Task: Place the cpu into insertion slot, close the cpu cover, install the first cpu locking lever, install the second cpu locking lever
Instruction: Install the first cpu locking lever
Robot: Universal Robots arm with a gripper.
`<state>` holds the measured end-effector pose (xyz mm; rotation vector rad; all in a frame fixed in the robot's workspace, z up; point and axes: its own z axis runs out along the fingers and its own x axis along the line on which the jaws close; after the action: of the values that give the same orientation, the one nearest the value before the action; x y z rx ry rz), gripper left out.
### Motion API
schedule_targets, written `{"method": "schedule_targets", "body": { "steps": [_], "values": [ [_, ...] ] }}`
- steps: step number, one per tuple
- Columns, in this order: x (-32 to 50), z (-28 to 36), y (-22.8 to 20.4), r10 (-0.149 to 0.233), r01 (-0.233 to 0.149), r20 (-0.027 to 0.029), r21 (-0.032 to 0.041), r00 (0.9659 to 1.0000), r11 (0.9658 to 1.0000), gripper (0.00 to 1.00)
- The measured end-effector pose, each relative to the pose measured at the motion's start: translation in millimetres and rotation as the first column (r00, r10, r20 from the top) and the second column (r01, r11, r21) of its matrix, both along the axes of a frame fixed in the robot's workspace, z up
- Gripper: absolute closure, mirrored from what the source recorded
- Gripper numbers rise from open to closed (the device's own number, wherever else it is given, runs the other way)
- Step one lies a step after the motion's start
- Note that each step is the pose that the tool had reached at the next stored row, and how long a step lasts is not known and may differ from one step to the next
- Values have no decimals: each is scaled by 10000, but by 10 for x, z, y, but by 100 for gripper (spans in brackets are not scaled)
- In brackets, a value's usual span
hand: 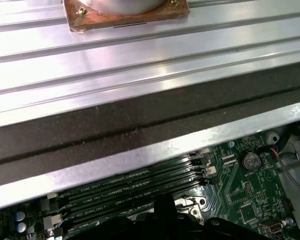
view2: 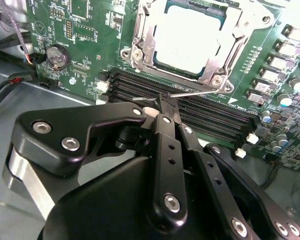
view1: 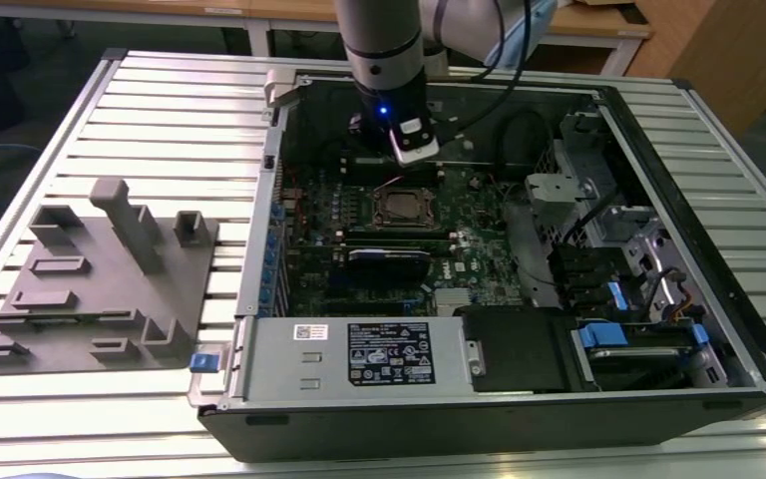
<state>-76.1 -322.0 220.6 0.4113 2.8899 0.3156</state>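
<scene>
The pale silvery square cpu (view2: 190, 37) is seated flat under the silvery metal cpu cover (view2: 145, 42), just beyond the black gripper (view2: 168, 102), whose jaws are pressed together on a thin wire lever (view2: 200, 91).

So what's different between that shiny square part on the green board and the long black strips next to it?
The cpu is square with a pale, smooth metal top; the memory slots are long, narrow and black. The cpu sits framed by the silvery cpu cover, while the memory slots lie bare in parallel rows with white clips at their ends. Both are mounted flat on the green circuit board.
</scene>
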Motion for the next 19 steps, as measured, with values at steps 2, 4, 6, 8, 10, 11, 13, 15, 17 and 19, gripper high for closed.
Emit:
{"method": "schedule_targets", "body": {
  "steps": [2,4,6,8,10,11,13,15,17,19],
  "values": [
    [0,-2,0,0,0,-1,5,10000,10000,89],
    [0,-15,0,0,0,0,7,10000,10000,89],
    [0,-43,-1,-3,3,-1,6,10000,10000,89],
    [0,-74,0,-9,9,-1,5,10000,10000,89],
    [0,-92,1,-35,35,0,5,10000,10000,89],
    [0,-97,3,-75,75,-2,5,10000,10000,89],
    [5,-111,5,-348,348,-2,5,9994,9994,89],
    [7,-119,5,-598,598,-1,4,9982,9982,89],
    [8,-123,9,-754,754,-1,6,9972,9972,89],
    [8,-123,9,-755,755,-1,6,9971,9971,89]
  ]
}}
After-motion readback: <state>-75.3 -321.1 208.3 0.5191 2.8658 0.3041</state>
